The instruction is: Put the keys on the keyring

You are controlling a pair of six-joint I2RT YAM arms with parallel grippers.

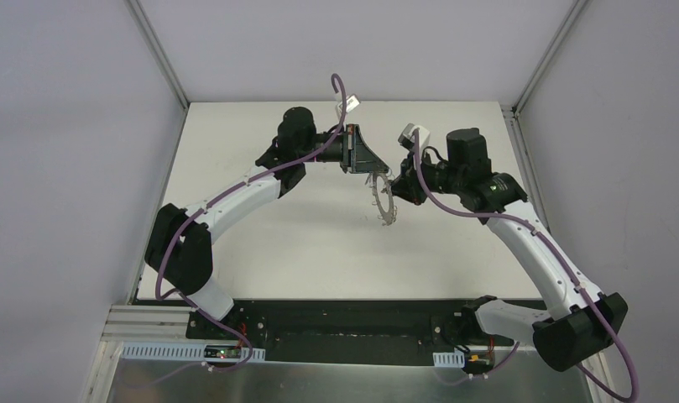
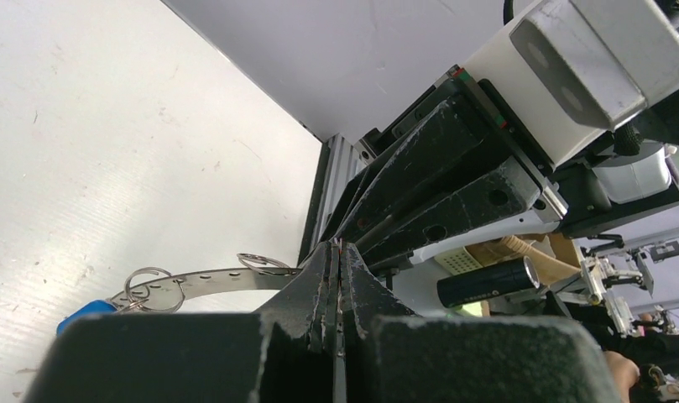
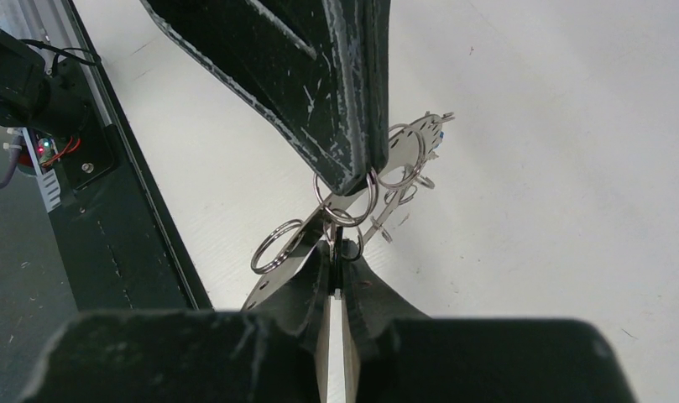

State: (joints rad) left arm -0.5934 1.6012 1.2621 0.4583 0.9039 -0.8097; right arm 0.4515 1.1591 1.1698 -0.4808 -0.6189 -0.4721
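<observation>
White arms (image 1: pixel 235 200), black joints (image 1: pixel 185 260), purple cables (image 1: pixel 342 84)

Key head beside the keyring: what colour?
Blue. The key head shows best in the left wrist view, by the keyring.

We see a white table (image 1: pixel 319 252), its surface scuffed and flecked with small marks, with a black base plate (image 1: pixel 344 323) along its near edge. The keyring (image 1: pixel 384 201) stands on edge over the middle; we cannot tell whether its lower rim touches.
</observation>
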